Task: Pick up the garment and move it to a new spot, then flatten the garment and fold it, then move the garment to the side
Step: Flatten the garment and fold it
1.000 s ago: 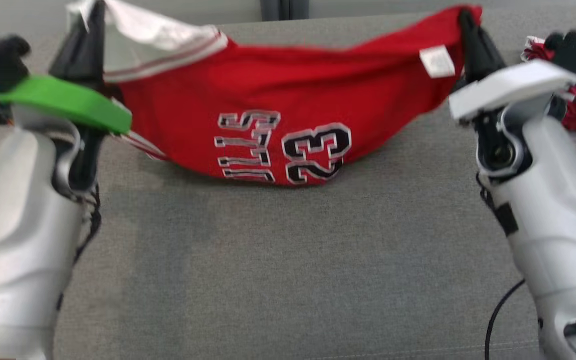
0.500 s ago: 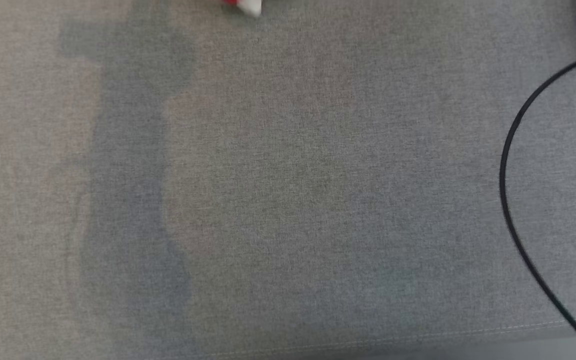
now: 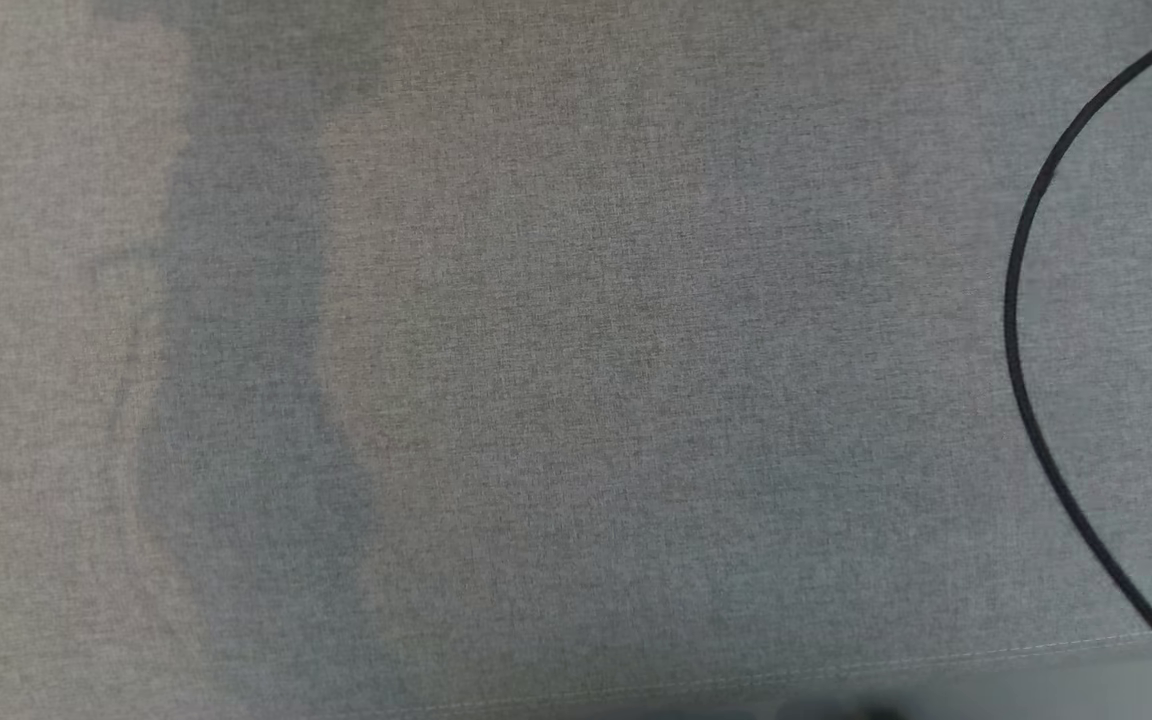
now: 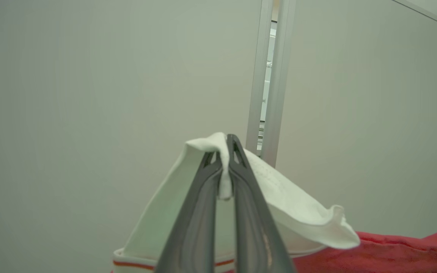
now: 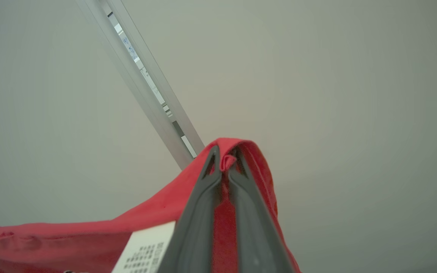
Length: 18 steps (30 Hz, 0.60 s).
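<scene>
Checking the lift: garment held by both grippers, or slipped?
Held, both ends. Left gripper shut on the garment at a white corner; right gripper shut on its red edge.

garment point(image 5: 51, 235) cut off below, cable point(image 3: 1011, 330) ends cropped

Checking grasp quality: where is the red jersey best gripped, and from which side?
Pinch thin edge folds at opposite ends, fingers pointing forward and slightly up from the near side: left gripper on the white part, right gripper on the red edge beside the label. The jersey hangs spread between them.
</scene>
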Available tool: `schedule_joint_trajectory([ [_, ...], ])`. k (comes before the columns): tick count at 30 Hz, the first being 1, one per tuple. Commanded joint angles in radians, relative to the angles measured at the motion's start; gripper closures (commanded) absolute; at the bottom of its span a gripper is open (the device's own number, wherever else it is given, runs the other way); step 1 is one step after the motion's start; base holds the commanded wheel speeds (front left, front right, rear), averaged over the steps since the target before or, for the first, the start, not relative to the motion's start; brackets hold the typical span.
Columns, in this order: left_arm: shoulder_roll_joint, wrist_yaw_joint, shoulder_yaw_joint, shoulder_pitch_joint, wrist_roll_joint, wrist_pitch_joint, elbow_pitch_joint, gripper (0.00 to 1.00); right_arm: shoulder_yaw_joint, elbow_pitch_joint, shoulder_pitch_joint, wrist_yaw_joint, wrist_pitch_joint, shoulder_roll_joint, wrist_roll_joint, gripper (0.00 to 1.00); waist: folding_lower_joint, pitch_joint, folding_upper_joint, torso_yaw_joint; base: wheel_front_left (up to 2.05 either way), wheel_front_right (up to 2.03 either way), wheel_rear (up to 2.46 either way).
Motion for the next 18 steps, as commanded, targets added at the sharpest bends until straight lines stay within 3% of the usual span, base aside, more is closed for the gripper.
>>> schedule_joint_trajectory([
  [1,0.013,-0.003,-0.016,0.056,-0.010,-0.011,-0.015,1.00,0.016,-0.011,0.055,0.000,-0.005,0.002,0.023,1.00,-0.0002,0.002,0.0000,-0.001,0.00,0.00,0.00],
  [6,0.042,-0.003,-0.041,0.265,-0.045,-0.026,-0.085,1.00,0.116,-0.112,0.244,0.000,-0.012,0.000,0.084,1.00,-0.0002,-0.043,0.0000,-0.003,0.00,0.00,0.00],
  [10,0.061,-0.003,0.019,0.503,-0.065,-0.027,-0.191,1.00,0.189,-0.223,0.461,0.000,-0.018,-0.038,0.164,1.00,-0.0002,-0.096,0.0000,-0.002,0.00,0.00,0.00],
  [18,-0.019,0.053,0.190,1.020,0.017,-0.027,-0.460,1.00,0.280,-0.432,0.892,0.000,-0.045,-0.127,0.285,1.00,-0.0002,-0.210,0.0000,0.013,0.00,0.00,0.00],
])
